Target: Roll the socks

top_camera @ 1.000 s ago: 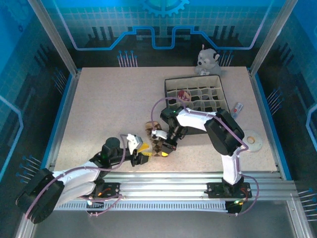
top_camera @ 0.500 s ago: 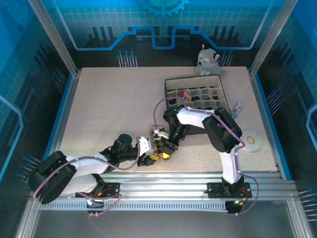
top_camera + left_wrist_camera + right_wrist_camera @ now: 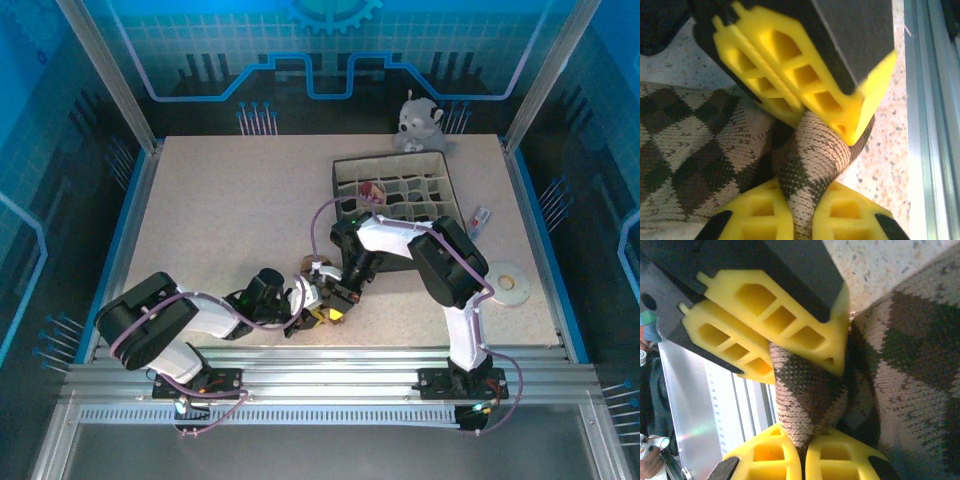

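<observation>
The speckled surface [image 3: 220, 220] carries a divided box [image 3: 390, 158] toward the back right. The argyle sock [image 3: 685, 145] lies on the surface near the middle of the front edge, close to the box. One raised fold of it is pinched between the left fingers [image 3: 762, 207], closed tight on the knit. Just beside them, the right fingers [image 3: 840, 460] clamp the same fold.

argyle sock [image 3: 700, 140] cropped by edges, reddish bundle [image 3: 371, 190] in organizer [image 3: 336, 178], possibly a sock
</observation>
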